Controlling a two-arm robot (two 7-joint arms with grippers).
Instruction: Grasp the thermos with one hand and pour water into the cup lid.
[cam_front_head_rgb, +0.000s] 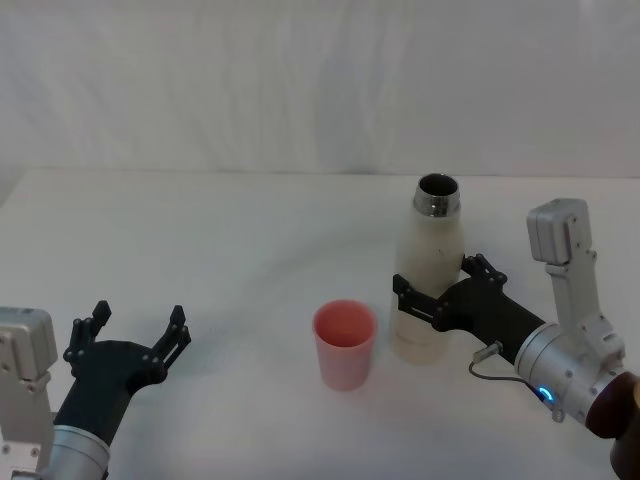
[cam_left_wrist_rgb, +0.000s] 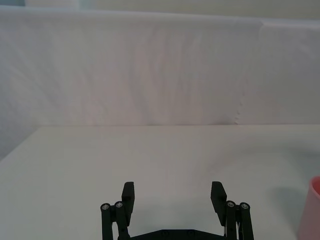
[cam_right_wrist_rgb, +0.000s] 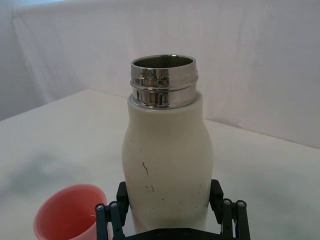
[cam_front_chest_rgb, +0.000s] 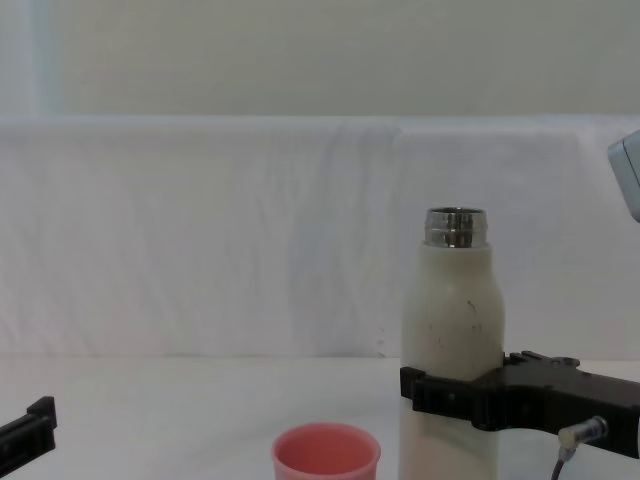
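Right gripper jaws are open around the lower body of the thermos, one finger on each side, not closed on it. The thermos stands upright on the bench, right of centre, cap off, steel threaded neck open. The inside of the neck looks dark; can't tell from here whether there is water in it. Dark specks on the body; no print readable.

Cup lid sits on the bench at about 8 o'clock from the thermos base in the head view, just beside it, not touching. Upright, mouth up, pink; it looks empty in the right wrist view, though only part of the inside shows.

Left gripper is low at the left, well apart from both, jaws spread wide, holding nothing.
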